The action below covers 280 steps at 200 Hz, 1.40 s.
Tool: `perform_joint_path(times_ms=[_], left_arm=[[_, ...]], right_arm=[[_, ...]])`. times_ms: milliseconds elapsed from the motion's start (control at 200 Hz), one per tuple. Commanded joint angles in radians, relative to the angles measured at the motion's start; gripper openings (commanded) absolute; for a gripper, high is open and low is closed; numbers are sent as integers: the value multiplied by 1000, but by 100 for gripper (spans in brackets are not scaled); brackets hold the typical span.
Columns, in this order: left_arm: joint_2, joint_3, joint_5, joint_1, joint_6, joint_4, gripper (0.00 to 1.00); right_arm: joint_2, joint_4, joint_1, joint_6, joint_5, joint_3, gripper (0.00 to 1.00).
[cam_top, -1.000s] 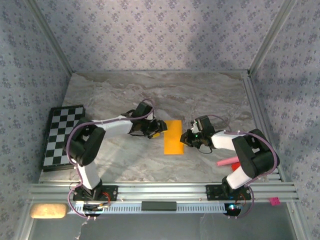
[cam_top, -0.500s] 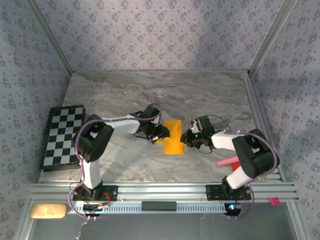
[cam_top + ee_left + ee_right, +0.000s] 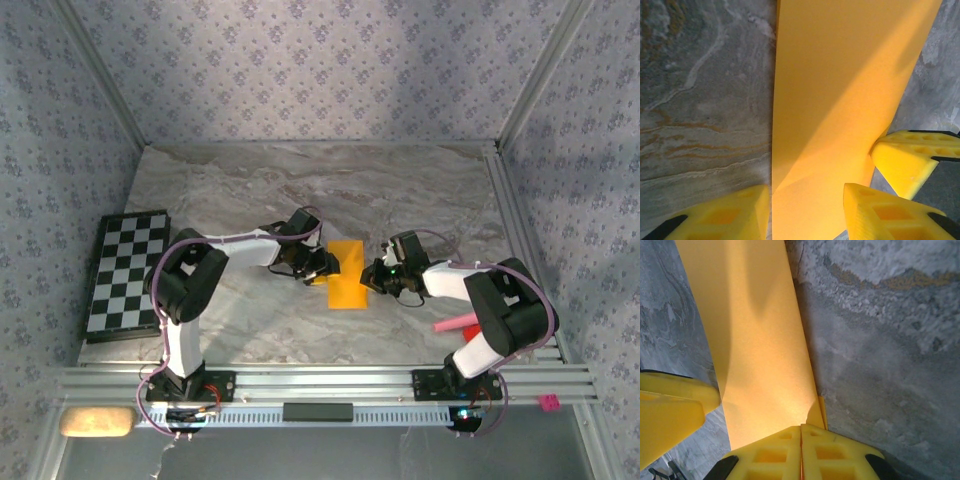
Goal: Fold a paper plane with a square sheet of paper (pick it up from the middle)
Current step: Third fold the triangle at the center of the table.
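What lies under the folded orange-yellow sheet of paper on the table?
The thin orange-yellow folded paper rests on the grey marble-patterned table, which shows beside it. The patch directly beneath is covered, so nothing there can be seen.

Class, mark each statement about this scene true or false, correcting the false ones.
The oblong sheet of paper lies between the left gripper and the right gripper. True.
The chequered board sits at the right edge of the table. False: the left edge.
The right gripper is shut on the paper's edge. True.
The paper is already a pointed dart. False: a plain rectangle.
The pink stick rests on the paper. False: it lies apart, to its right.
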Motion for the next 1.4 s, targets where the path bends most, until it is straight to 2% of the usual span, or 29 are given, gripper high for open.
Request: perform_joint_path(times_ms=[0, 445, 570, 945, 1394], left_arm=[[24, 10, 26, -6, 11, 11, 43], [18, -15, 9, -4, -17, 43, 40], [-11, -29, -37, -2, 2, 7, 46], [-45, -74, -45, -2, -8, -3, 46], [-7, -79, 40, -6, -49, 93, 42]], right_arm=[[37, -105, 1, 6, 84, -26, 9], [32, -95, 1, 12, 79, -28, 9], [26, -99, 1, 10, 80, -28, 9], [33, -90, 1, 14, 84, -36, 9], [54, -42, -1, 30, 57, -49, 8]])
